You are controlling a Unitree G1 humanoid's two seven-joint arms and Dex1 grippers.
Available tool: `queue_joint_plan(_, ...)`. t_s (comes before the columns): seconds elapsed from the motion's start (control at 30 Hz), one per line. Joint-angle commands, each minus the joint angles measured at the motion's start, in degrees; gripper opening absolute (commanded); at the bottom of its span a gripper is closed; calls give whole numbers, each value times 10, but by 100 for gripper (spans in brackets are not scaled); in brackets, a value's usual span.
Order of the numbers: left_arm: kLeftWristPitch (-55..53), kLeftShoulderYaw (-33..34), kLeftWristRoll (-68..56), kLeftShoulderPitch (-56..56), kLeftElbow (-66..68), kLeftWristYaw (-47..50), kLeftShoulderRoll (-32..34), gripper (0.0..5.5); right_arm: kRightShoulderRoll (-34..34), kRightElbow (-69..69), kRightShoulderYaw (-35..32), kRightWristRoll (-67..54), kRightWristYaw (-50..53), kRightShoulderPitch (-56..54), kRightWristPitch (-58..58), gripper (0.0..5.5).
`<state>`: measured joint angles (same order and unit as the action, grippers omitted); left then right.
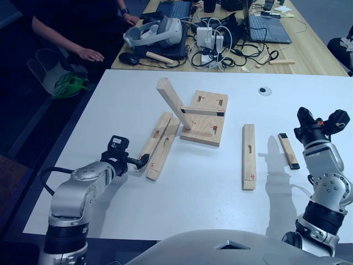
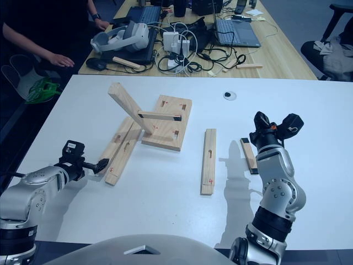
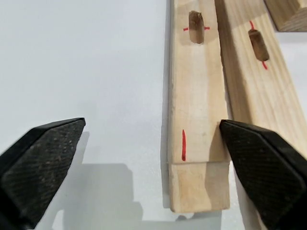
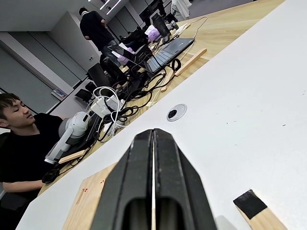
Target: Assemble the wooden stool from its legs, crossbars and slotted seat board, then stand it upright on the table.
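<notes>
White table (image 1: 209, 182): left claw (image 3: 152, 123) apart at paired legs (image 1: 156, 138), right claw (image 4: 153, 136) together

white table (image 1: 193, 210) holds the seat board (image 1: 203, 135), two legs (image 1: 160, 144) together, one leg (image 1: 249, 156) apart, a crossbar (image 1: 288, 150).

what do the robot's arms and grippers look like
Both arms, left arm and right arm, have rounded silver-grey shells with black joints; a black cable loops beside the left one. The left gripper and right gripper are black; the left's wedge-shaped pads are finely textured.
</notes>
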<state>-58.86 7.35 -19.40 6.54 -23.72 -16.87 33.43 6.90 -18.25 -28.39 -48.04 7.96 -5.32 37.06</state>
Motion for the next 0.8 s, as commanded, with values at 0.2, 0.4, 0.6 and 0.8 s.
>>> queue_joint_plan(0.2, 22, 30, 7, -32, 13, 31, -46, 519, 5, 7, 0, -6, -1, -11, -8, 0)
queue_joint_plan(0.4, 48, 30, 7, -24, 23, 13, -51, 519, 7, 11, 2, -3, 0, -15, -9, 0)
queue_joint_plan(0.6, 55, 22, 2, 15, 44, -29, -45, 519, 9, 14, 4, -1, -2, -16, -9, 0)
queue_joint_plan(0.8, 72, 13, 26, 17, 86, -34, -34, 519, 11, 19, 9, 4, -8, -17, -11, 0)
